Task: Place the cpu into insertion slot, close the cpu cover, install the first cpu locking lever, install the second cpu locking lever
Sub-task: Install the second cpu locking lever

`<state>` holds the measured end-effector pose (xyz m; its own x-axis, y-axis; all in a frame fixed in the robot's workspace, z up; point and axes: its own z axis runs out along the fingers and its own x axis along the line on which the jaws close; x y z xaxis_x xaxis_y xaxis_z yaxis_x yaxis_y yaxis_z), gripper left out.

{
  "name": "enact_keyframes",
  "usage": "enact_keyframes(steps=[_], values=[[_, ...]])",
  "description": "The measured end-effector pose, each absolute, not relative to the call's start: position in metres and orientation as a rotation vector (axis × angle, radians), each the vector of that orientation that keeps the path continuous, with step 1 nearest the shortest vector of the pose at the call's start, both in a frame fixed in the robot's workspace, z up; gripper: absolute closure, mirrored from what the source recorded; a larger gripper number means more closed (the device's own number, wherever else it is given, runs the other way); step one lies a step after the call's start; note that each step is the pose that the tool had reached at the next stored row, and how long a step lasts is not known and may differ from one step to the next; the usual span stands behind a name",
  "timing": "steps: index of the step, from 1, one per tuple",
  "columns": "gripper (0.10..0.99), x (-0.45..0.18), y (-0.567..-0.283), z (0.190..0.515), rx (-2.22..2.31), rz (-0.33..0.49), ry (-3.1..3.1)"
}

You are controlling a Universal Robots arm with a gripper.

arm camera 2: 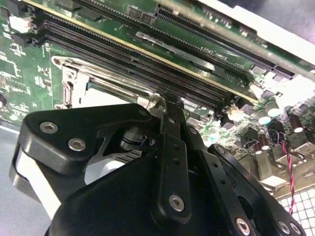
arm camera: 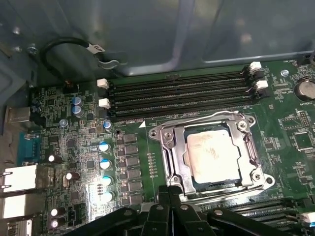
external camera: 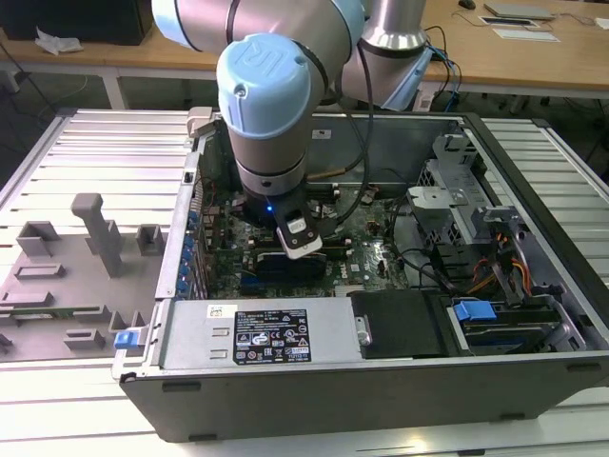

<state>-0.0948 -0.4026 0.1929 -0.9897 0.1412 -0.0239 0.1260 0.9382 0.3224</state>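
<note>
We judge the work to be at the locking levers. In the first wrist view the cpu [arm camera: 212, 151] already lies flat in the insertion slot [arm camera: 186, 163], whose dark rim shows around the chip. The cpu cover [arm camera: 171, 147] is down over it, framing the silvery top through its cut-out. A thin wire lever [arm camera: 197, 120] runs along the edge of the cover that faces the memory slots [arm camera: 177, 93]. We cannot tell whether it is hooked under its catch.

The gripper [arm camera: 170, 189] stands at the opposite edge of the socket. Its fingers are drawn together with no gap that we can see. In the second wrist view the gripper [arm camera 2: 166, 101] has its tips right at the metal corner of the cover [arm camera 2: 74, 83], touching or very nearly so. Whether a lever wire is nipped between them is hidden.

As we read it, seating a lever calls for a firm press downward and then a short sideways tuck under its hook, without slipping onto the green board.

The exterior view gives what the wrist views lack. There the arm [external camera: 264, 95] reaches down into the open computer case [external camera: 381, 381], over the middle of the board. A grey parts fixture [external camera: 57, 286] lies well apart on the exterior view's left. The first wrist view alone gives the seated chip and the cover in full.
</note>
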Motion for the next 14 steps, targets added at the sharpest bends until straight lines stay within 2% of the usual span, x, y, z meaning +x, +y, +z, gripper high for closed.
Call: enact_keyframes(steps=[5, 9, 14], values=[[0.980, -0.095, -0.402, 0.217, 0.210, 0.486, 3.048], [0.980, -0.088, -0.402, 0.219, 0.213, 0.431, 3.063], [0.980, -0.065, -0.402, 0.219, 0.213, 0.431, 3.064]])
